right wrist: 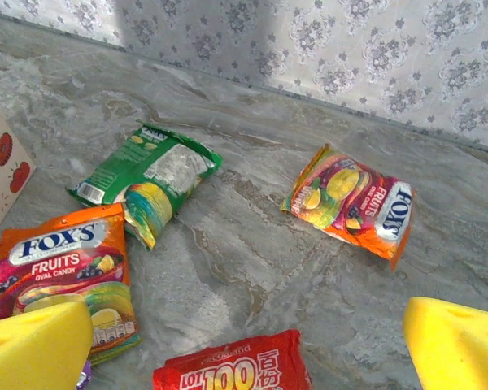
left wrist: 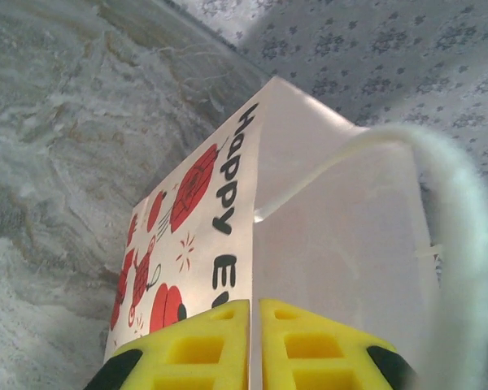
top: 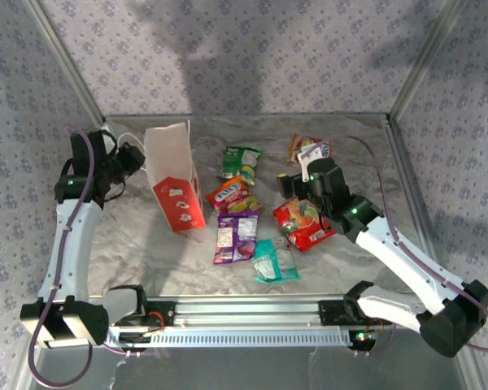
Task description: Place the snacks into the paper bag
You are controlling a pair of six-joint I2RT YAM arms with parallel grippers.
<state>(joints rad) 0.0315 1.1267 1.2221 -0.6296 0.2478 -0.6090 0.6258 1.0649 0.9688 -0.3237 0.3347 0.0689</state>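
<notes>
Six glossy flat snack packets (top: 236,236) lie right of the white-and-red strawberry-print paper bag (top: 172,183). The right gripper (right wrist: 244,357), jaws spread wide and empty, hovers well above the red fruit-print packet (top: 303,223). The left gripper (left wrist: 254,325) is pinching the bag's rim.

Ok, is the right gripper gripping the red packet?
No, the right gripper stands wide open, with the red packet lying flat beneath it.
</notes>
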